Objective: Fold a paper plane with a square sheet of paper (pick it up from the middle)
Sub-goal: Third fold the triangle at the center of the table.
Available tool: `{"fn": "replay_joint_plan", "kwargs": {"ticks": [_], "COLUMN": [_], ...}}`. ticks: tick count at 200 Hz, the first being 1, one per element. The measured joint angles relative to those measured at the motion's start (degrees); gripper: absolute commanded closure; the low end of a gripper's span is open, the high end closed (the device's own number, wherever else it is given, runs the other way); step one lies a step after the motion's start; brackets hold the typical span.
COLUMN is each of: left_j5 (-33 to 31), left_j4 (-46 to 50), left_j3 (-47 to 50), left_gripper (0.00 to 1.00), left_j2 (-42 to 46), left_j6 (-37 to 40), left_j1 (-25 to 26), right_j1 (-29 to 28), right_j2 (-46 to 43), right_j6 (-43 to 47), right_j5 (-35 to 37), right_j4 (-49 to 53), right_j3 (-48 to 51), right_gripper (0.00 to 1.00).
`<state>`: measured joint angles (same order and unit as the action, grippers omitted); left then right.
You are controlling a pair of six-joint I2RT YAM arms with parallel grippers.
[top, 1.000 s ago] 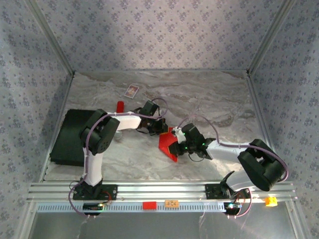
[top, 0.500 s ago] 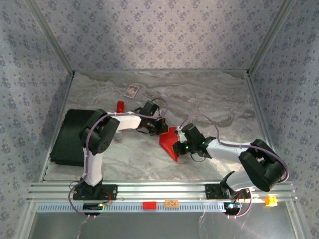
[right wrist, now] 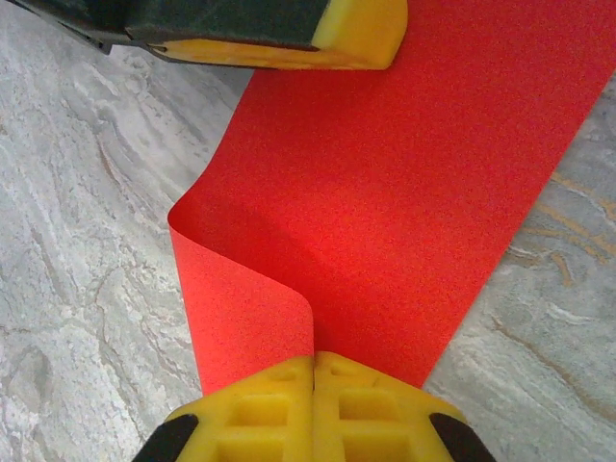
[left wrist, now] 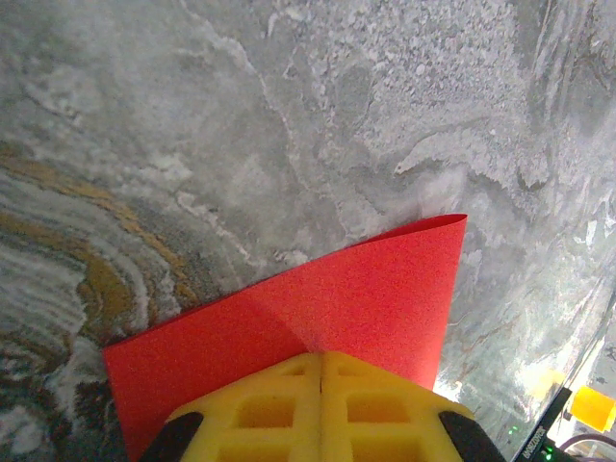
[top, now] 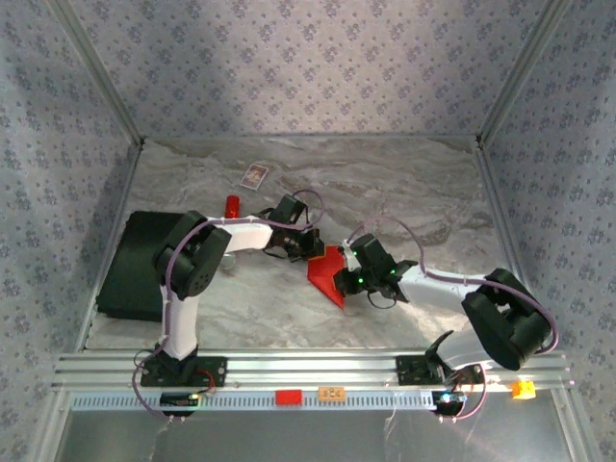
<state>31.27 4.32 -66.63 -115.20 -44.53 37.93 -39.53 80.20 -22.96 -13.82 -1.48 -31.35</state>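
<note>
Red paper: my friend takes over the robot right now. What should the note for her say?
Left gripper: shut, pinching one end of the red paper.
Right gripper: shut on the opposite end, where the sheet curls over.
Paper: in the middle of the table, held between both arms, bent in a soft loop.
Done: paper gripped, first fold begun.
Left: press that crease flat, then every further fold; no plane shape yet.

Floral grey-blue walls point(top: 308, 67) enclose a grey marbled surface point(top: 414, 183) (tan veins in places), aluminium rail point(top: 308, 366) in front.
</note>
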Motion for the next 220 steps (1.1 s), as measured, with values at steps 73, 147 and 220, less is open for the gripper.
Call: {"fn": "replay_joint_plan", "kwargs": {"ticks": [73, 147, 220], "left_j5": [0.0, 0.0, 0.0], "left_j4": [0.0, 0.0, 0.0], "left_j3": [0.0, 0.0, 0.0], "left_gripper": [0.97, 0.97, 0.97], "left_j2": [0.0, 0.0, 0.0], "left_j6": [0.0, 0.0, 0.0], "left_j1": [0.0, 0.0, 0.0], "right_j1": [0.2, 0.2, 0.2], "right_j2": [1.0, 1.6, 2.7], "right_j6": [0.0, 0.0, -0.2], "right_j5": [1.0, 1.2, 1.5], "right_j4": [0.5, 0.5, 0.7], "right_j3": [0.0, 0.0, -0.1], "right_gripper": [0.99, 0.99, 0.99]}}
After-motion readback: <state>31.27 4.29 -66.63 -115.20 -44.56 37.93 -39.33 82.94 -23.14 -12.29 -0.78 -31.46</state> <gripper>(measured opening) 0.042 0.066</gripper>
